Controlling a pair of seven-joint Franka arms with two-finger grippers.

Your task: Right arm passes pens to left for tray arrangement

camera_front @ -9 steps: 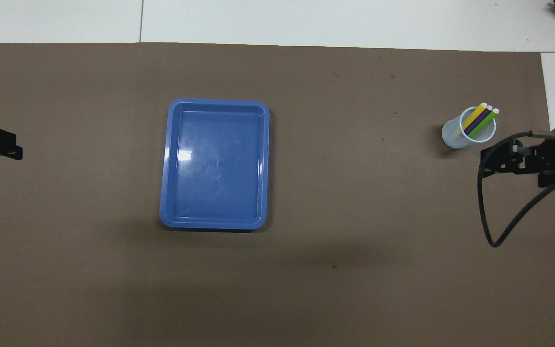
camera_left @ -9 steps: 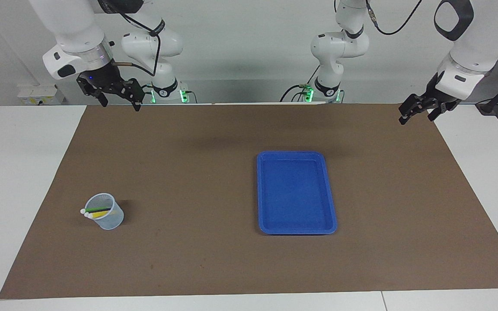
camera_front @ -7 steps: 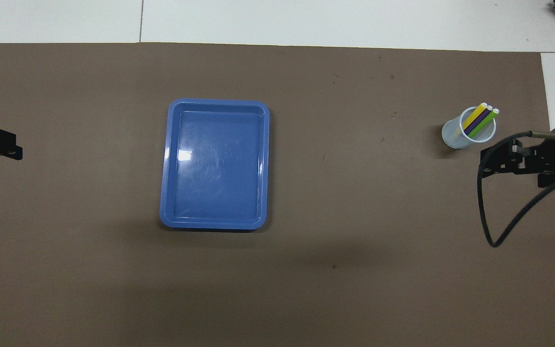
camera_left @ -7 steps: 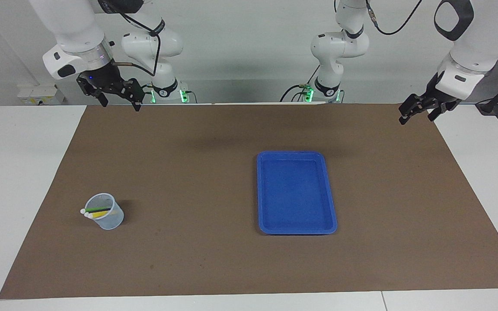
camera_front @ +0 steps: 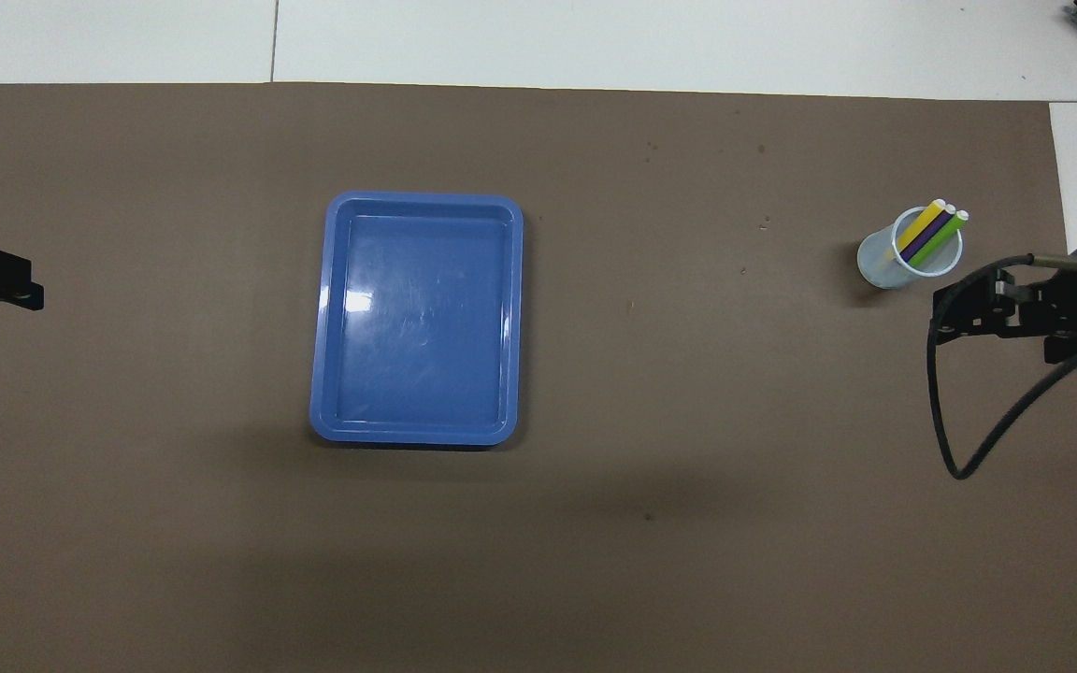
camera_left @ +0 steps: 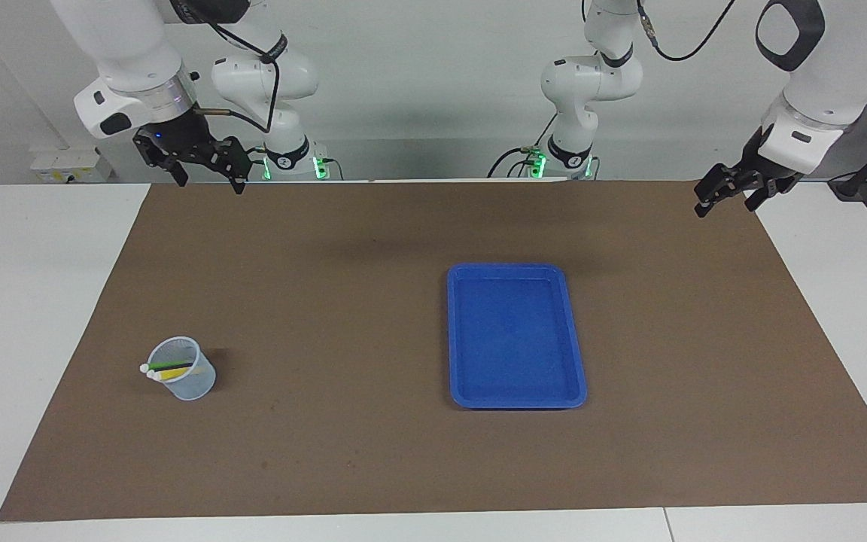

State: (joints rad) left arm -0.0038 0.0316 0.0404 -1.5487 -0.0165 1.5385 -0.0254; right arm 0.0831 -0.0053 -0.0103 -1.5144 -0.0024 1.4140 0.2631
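**Desk:** How far along are you?

**Me:** From my seat, nothing is done yet. The flat royal-blue plastic tray (camera_left: 516,336) has nothing in it. I'll place the pens in that tray. The three short marker pens (camera_front: 929,230), one yellow, one purple, one green, all with whitish ends, lean together in a small translucent bluish cup (camera_left: 184,369) well apart from the tray, toward the right arm's end of the table.

**Desk:** And your grippers?

**Me:** My right gripper (camera_left: 206,175), the wide black one with the blue light, hangs released and holding nothing over the brown mat's edge, well apart from the tray and from the cup. My left gripper (camera_left: 727,191), the slim black one, waits over the mat's corner at the left arm's end, also well apart from the tray, jaws spread and holding nothing.

**Desk:** So what is left?

**Me:** All of it, I'd judge: three pickups out of the cup, three handovers to the left arm, three placements in the tray.

**Desk:** Surface and room?

**Me:** A brown paper-like mat (camera_front: 688,393) covers most of a white table (camera_left: 42,316), and the tray sits on it. Some small dark specks mark the mat away from the tray. A pale wall stands at the robots' end, with green lights at both arm bases.
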